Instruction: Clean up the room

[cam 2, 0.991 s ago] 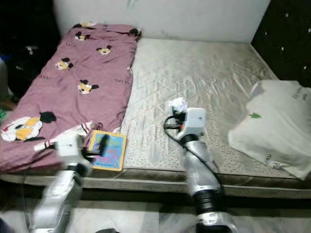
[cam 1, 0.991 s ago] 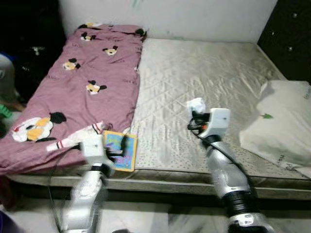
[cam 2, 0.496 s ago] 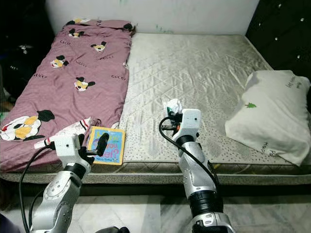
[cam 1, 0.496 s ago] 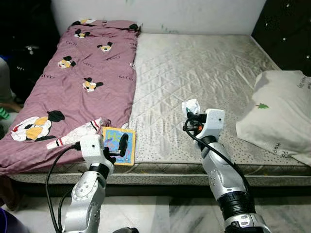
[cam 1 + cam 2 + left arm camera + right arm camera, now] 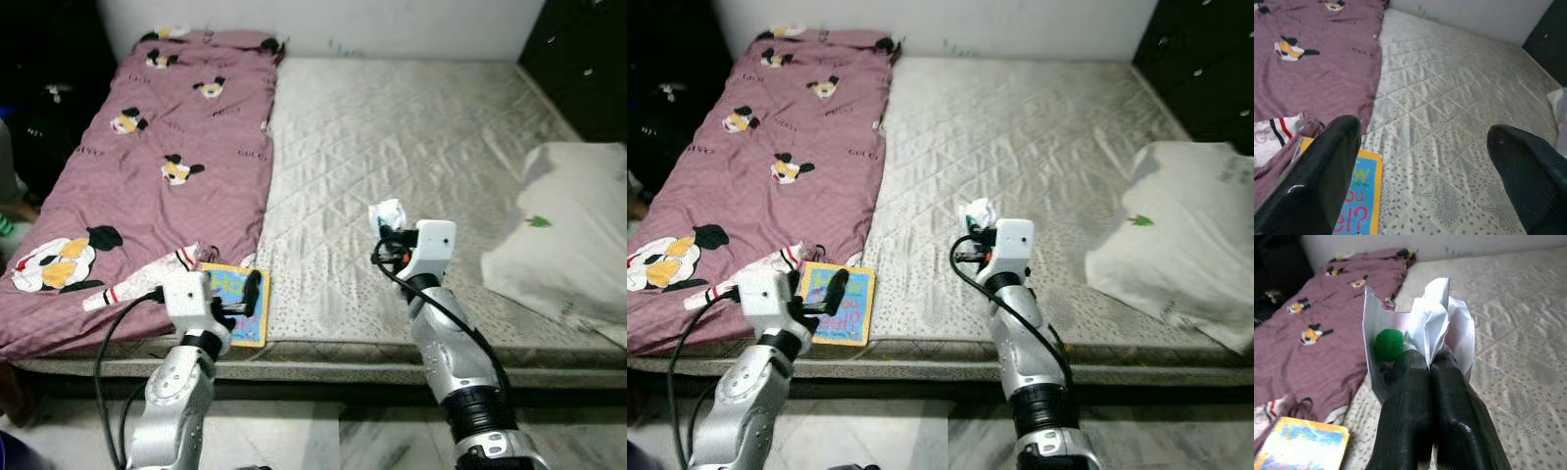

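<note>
Right hand (image 5: 1427, 364): fingers pressed together, pinching a crumpled white wrapper (image 5: 1437, 318) with a green patch, held above the bed (image 5: 411, 137) mattress at centre. Left hand (image 5: 1425, 147): fingers spread wide, holding nothing, poised over the bed's near edge. A colourful book (image 5: 839, 303) lies just below its fingers, touching the maroon cartoon-print blanket (image 5: 167, 147) at 11 o'clock. A white pillow (image 5: 573, 240) lies at 3 o'clock.

Open room: the bare mattress (image 5: 411, 127) middle lay wide and flat.
Left side: a purple blanket (image 5: 157, 147) covered it.
Front edge: a book (image 5: 235, 299) lay there.
Right side: a white pillow (image 5: 568, 235) blocked it.
</note>
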Robot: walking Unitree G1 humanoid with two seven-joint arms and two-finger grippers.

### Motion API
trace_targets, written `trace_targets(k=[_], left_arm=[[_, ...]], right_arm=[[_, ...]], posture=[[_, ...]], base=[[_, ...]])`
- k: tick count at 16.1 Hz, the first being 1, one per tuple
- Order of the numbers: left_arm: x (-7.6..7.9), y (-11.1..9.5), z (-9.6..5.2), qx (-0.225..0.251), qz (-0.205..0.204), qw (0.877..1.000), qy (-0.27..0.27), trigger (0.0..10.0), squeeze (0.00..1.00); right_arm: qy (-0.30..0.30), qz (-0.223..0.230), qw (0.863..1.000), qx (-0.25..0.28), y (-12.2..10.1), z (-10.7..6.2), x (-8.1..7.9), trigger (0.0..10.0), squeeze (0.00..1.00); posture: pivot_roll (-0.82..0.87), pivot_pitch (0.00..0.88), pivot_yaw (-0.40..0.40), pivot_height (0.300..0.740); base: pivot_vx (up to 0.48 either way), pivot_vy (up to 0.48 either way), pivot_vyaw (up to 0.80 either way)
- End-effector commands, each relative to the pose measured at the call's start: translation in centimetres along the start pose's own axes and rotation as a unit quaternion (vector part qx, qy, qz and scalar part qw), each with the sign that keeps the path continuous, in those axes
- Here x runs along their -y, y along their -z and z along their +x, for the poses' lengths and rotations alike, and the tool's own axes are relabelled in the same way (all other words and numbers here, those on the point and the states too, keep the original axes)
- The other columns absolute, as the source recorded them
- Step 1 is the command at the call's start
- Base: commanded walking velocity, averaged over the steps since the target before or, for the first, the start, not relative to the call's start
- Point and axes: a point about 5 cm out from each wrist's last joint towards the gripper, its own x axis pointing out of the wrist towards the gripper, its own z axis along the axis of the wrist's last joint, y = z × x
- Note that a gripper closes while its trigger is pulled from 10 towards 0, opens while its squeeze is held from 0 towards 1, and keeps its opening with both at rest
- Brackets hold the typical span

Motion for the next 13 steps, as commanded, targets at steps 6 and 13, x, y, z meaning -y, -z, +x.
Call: trace_targets(k=[6, 13], left_arm=[[-0.33, -0.38, -0.07, 0.004, 0.004, 1.000, -0.006, 10.0, 0.00], [-0.59, -0.18, 0.16, -0.004, 0.004, 1.000, -0.028, 10.0, 0.00]], right_arm=[[-0.002, 0.000, 1.000, 0.000, -0.01, 0.08, -0.19, 10.0, 0.00], [-0.006, -0.002, 1.000, -0.001, 0.17, -0.01, -0.36, 10.0, 0.00]], posture=[[0.07, 0.120, -0.003, 0.740], [0.08, 0.120, -0.001, 0.740]], base=[[0.308, 0.000, 0.00], [0.080, 0.000, 0.00]])
